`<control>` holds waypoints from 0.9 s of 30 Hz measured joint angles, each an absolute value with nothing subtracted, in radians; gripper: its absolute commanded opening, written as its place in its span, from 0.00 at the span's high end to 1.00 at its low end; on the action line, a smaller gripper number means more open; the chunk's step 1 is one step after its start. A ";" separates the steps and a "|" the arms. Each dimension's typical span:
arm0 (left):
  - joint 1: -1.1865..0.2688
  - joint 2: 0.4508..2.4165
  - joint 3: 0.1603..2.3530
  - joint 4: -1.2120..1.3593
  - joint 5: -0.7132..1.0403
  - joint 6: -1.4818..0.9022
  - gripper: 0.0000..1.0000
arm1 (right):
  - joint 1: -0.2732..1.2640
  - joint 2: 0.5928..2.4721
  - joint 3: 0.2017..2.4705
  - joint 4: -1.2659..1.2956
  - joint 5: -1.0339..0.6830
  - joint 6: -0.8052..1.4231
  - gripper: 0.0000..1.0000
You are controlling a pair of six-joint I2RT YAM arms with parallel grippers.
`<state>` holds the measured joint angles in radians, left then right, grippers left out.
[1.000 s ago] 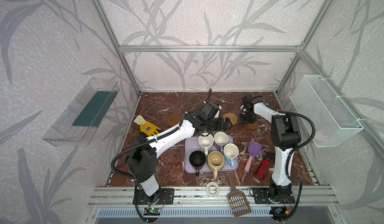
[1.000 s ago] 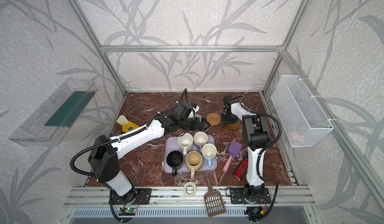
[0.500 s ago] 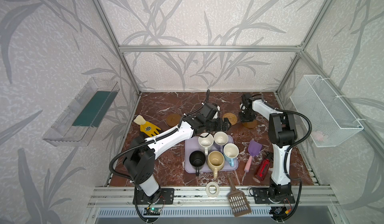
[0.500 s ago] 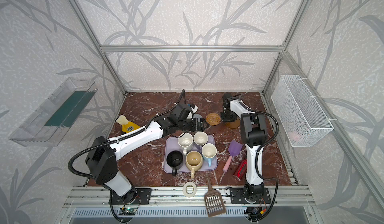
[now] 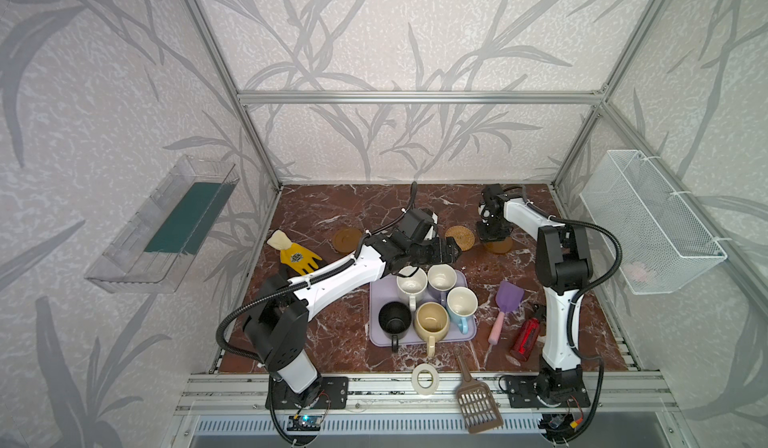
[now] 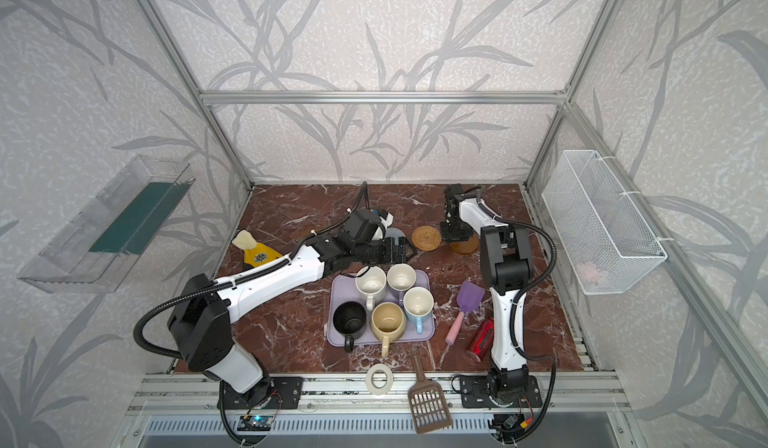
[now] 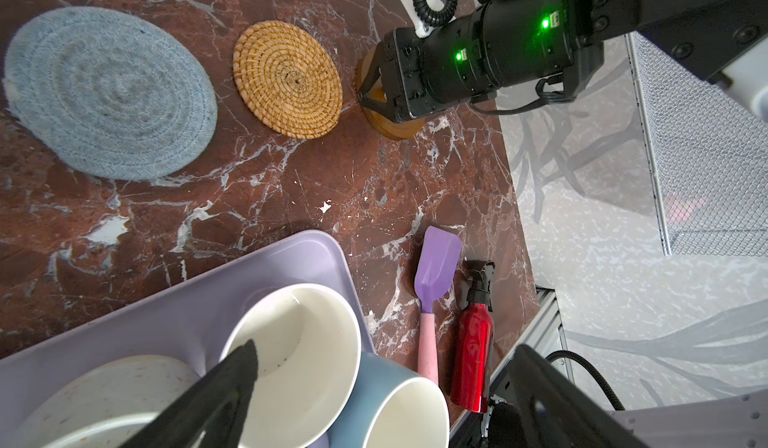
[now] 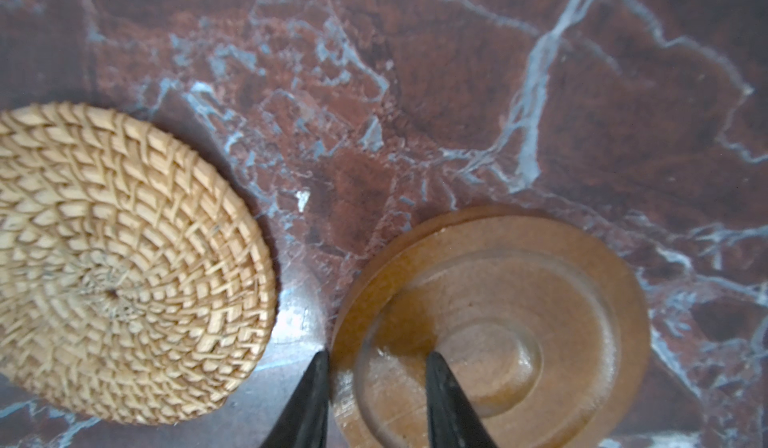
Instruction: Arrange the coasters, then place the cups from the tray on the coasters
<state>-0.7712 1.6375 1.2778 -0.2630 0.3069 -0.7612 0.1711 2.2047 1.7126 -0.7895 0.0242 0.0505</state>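
The lavender tray holds several cups: white speckled, lavender, light blue, black and cream-yellow. My left gripper hangs open just past the tray's far edge, above the lavender and light blue cups. My right gripper points down, shut on the rim of a brown wooden coaster. The rattan coaster lies just left of it. A grey-blue coaster and another wooden coaster lie further left.
A yellow glove lies at the left. A purple scoop and a red bottle lie right of the tray. A tape ring and a brown slotted scoop sit at the front. A wire basket hangs on the right wall.
The right jaws have closed slightly on the wooden coaster's rim and that arm's elbow has shifted a little left. The left arm's base link has swung slightly left; its gripper stays open.
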 measured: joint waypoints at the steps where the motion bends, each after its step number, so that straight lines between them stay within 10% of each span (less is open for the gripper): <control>1: -0.771 1.637 1.278 -0.261 0.307 -0.761 0.03 | 0.171 2.205 1.713 -0.789 0.024 0.051 0.66; 14: -0.771 1.621 1.261 -0.256 0.295 -0.761 0.02 | 0.174 2.193 1.686 -0.759 0.030 0.045 0.62; 27: -0.762 1.566 1.227 -0.256 0.281 -0.760 0.02 | 0.189 2.136 1.621 -0.723 0.026 0.032 0.22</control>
<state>-0.7624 1.5658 1.2266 -0.2562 0.2813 -0.7601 0.1894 2.1357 1.6207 -0.7227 0.0261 0.0319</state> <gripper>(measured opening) 0.980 0.707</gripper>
